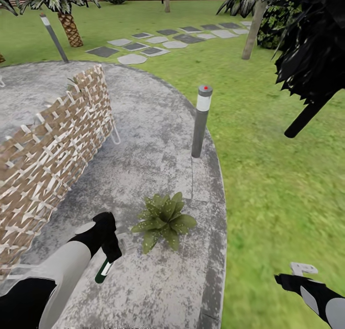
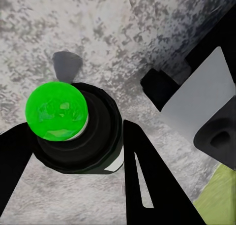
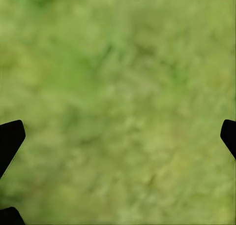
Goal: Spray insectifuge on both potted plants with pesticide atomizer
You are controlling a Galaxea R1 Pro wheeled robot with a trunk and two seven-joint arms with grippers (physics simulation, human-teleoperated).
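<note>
The pesticide atomizer [image 1: 104, 270] is clamped between the left gripper [image 1: 111, 255] fingers, just beside the potted plant [image 1: 164, 219]; right gripper [image 1: 303, 270] fingers are spread.

- Left gripper [image 1: 111, 256] grips the pesticide atomizer [image 1: 103, 270], just beside the potted plant [image 1: 164, 219].
- Bollard lamp [image 1: 201, 121] stands beyond the plant.
- Right gripper [image 1: 302, 271] hangs over lawn [image 1: 278, 194].

Dark green atomizer [image 1: 102, 270] is held tilted above the patio [image 1: 158, 127], just beside one potted plant [image 1: 164, 219] with spotted leaves.
</note>
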